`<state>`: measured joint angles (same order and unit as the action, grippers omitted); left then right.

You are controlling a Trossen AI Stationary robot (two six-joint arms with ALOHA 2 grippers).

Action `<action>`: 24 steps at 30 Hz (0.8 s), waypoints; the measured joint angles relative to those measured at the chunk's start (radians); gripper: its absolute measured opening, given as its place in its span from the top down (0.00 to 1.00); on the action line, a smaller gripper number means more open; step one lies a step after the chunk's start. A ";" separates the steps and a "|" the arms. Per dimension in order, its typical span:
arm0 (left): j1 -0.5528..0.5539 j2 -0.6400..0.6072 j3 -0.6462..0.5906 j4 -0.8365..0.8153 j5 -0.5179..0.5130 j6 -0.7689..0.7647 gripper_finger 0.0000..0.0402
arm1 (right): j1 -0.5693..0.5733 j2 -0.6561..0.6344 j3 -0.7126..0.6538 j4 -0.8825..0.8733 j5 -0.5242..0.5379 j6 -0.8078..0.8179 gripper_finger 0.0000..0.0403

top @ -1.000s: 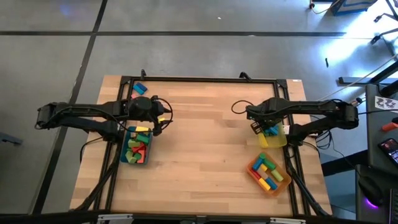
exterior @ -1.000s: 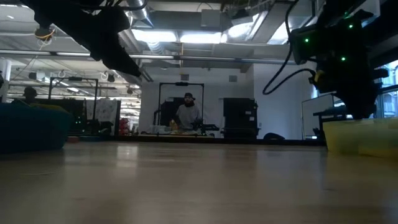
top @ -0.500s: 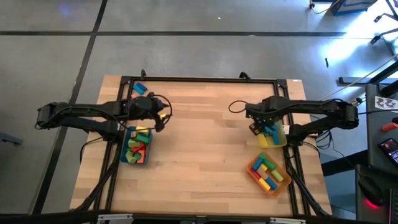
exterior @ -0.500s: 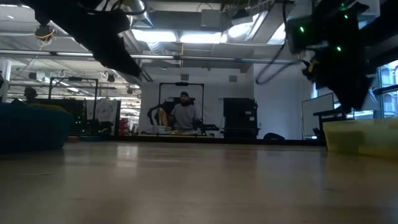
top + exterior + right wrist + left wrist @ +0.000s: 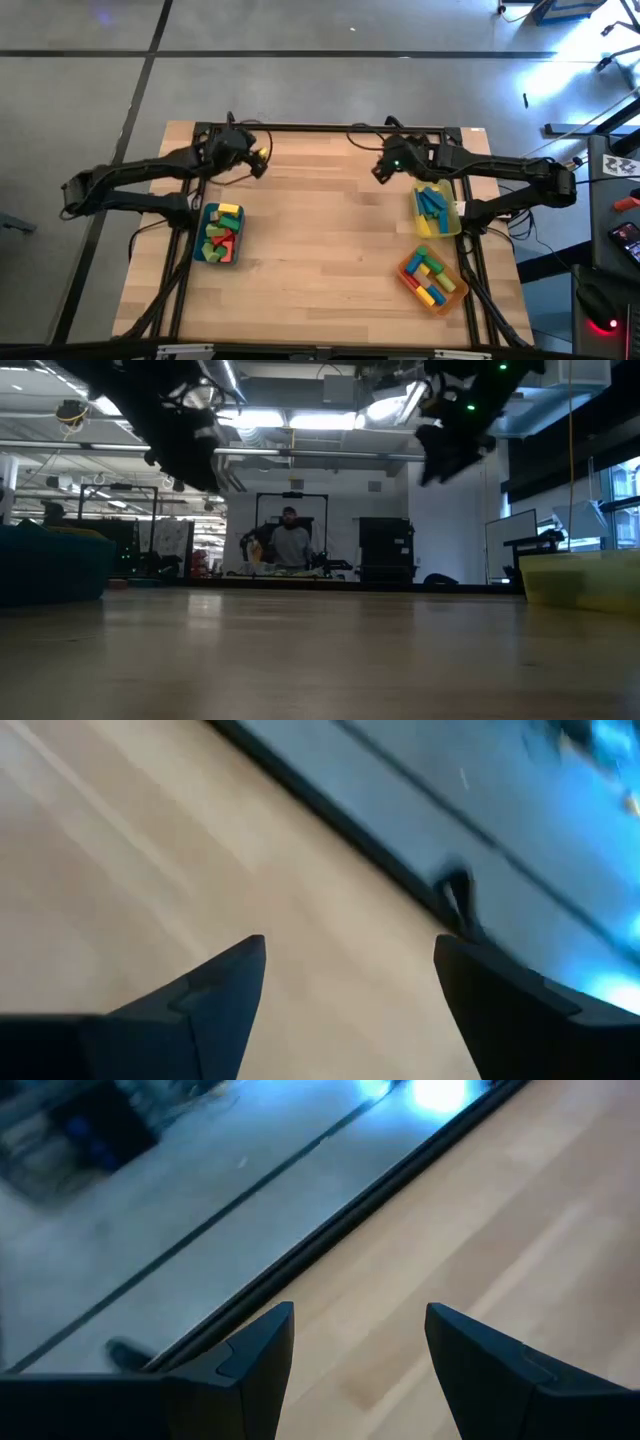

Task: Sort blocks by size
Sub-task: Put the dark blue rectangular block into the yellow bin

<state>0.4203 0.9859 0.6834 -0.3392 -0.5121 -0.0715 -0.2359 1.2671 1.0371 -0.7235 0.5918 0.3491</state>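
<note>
While both grippers stand open and empty near the table's far edge, no block lies between either pair of fingers. From the left gripper (image 5: 258, 160), the teal tray (image 5: 199, 250) of mixed blocks (image 5: 222, 235) lies toward the near side, close by this arm. From the right gripper (image 5: 383, 172), the yellow tray (image 5: 456, 225) with its blue blocks (image 5: 432, 202) lies just beside, toward the right edge; the orange tray (image 5: 405, 274) sits nearer the front. Each arm reaches inward, raised above the wooden table (image 5: 320, 230), fingers angled down. Judged from this layout, the left arm is nearer the unsorted pile, whose blocks lie at mixed angles.
</note>
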 joint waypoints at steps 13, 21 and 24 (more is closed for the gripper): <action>0.196 0.327 0.249 -0.248 -0.043 0.053 0.63 | 0.000 0.001 -0.150 0.851 -0.209 -0.455 0.27; 0.282 0.526 0.349 -0.337 -0.088 0.114 0.90 | 0.000 0.001 -0.150 1.145 -0.540 -0.645 0.27; 0.315 0.593 0.394 -0.429 -0.113 0.081 0.98 | 0.000 0.001 -0.149 1.183 -0.647 -0.665 0.27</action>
<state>0.7354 1.5787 1.0775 -0.7681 -0.6248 0.0093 -0.2359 1.2678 0.8879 0.4597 -0.0552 -0.3160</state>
